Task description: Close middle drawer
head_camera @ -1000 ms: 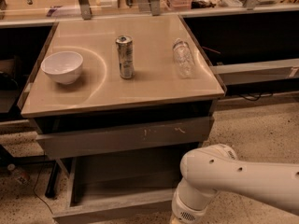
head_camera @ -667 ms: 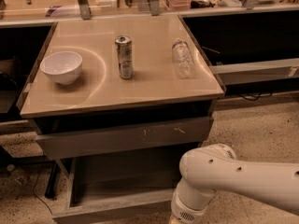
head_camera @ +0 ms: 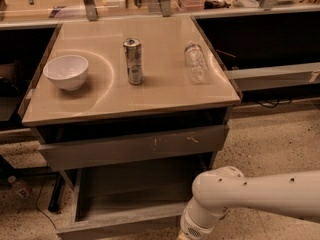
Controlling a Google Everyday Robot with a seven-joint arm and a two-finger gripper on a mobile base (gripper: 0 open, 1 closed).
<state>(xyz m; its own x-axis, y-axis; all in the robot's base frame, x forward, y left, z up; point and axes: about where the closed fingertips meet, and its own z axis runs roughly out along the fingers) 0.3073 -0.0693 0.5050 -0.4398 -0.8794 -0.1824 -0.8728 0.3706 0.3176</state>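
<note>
While the middle drawer (head_camera: pixel 131 190) stands open, the fingers, state untellable, lie unseen by its front.

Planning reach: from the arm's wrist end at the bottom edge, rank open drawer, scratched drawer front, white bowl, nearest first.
Gripper out of view below the bottom edge.
1. middle drawer, open, beside it.
2. scratched drawer front, above.
3. bowl, far left, on top.

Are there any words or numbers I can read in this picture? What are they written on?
No text can be read anywhere.
Can: the markings on its side cannot be made out.
Bottle and bowl: no words seen.
Middle drawer: plain, no marks.
Tool: out of view, below the bottom edge, past the white arm at the open middle drawer.
</note>
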